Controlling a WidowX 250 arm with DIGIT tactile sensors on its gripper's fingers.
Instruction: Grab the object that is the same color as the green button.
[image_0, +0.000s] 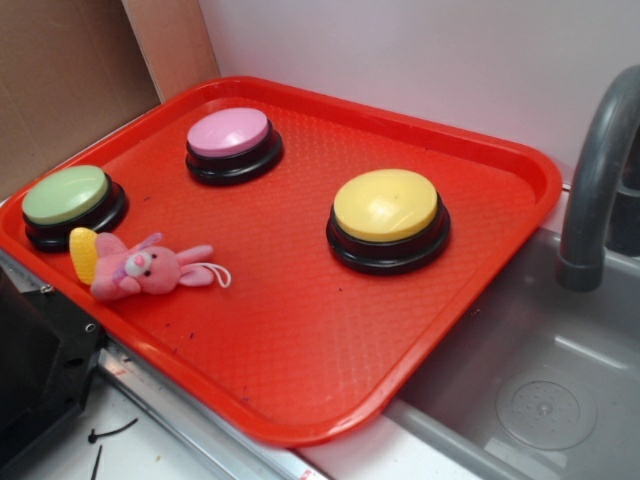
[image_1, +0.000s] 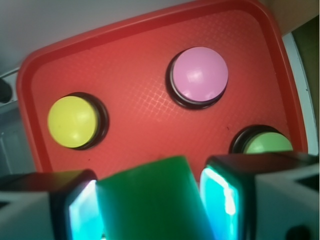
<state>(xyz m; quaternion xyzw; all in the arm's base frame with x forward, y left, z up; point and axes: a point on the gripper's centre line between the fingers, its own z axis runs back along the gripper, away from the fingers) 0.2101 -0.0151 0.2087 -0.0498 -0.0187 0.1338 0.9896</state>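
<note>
In the wrist view we log the tool (image_1: 150, 205) pinching the green cylinder (image_1: 150, 200) between its two pads (image_1: 82, 215); the cylinder's lower end is cut off by the frame, and its long axis runs from near to far, tilted slightly left. The tool hangs above the red tray (image_1: 135, 95). The green button (image_1: 267, 143) is partly hidden behind the right pad. In the exterior view neither tool nor cylinder shows.

Green peg (image_1: 150, 200), pale-green button (image_0: 66, 194) (red tray (image_0: 300, 330)).
</note>
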